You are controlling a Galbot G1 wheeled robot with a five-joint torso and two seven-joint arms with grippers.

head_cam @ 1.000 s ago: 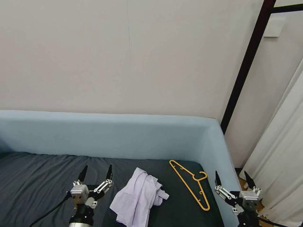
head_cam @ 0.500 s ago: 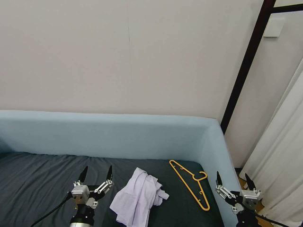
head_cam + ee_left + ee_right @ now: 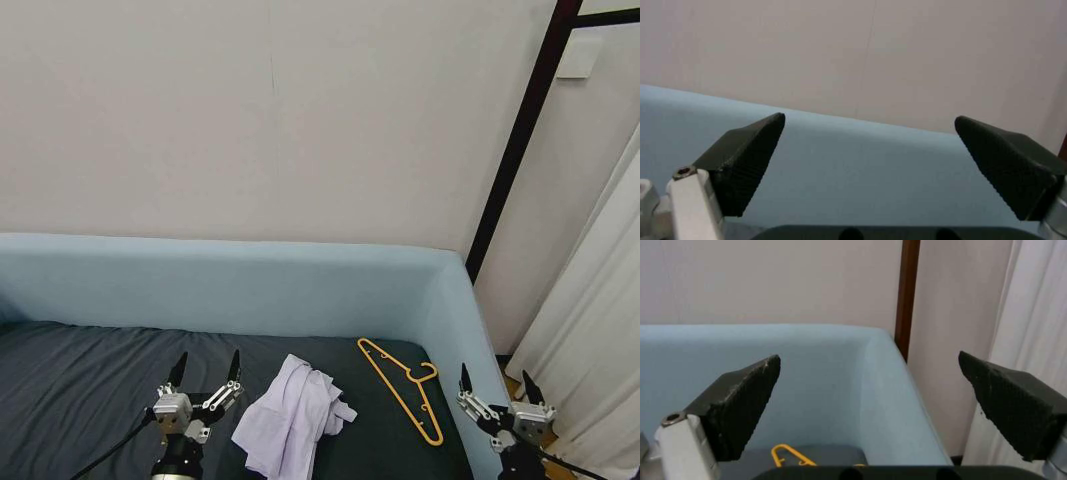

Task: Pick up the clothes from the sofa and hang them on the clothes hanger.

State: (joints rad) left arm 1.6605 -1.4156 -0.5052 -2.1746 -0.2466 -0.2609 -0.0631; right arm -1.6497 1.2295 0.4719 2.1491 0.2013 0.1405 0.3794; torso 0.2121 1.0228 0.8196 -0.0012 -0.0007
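Note:
A crumpled pale lilac garment point(image 3: 293, 415) lies on the dark seat of the sofa point(image 3: 70, 380). An orange plastic hanger point(image 3: 402, 389) lies flat on the seat to its right; a corner of the hanger point(image 3: 788, 454) shows in the right wrist view. My left gripper point(image 3: 207, 368) stands open just left of the garment, fingers pointing up at the light blue sofa back point(image 3: 860, 165). Over the sofa's right armrest my right gripper point(image 3: 495, 384) is open too, holding nothing.
The light blue sofa back point(image 3: 230, 285) and right armrest point(image 3: 462, 350) border the seat. A dark vertical post point(image 3: 515, 140) stands behind the armrest, with a white curtain point(image 3: 600, 350) at the far right. A plain wall rises behind.
Both grippers have barely moved in the head view. The garment and the hanger lie where they were.

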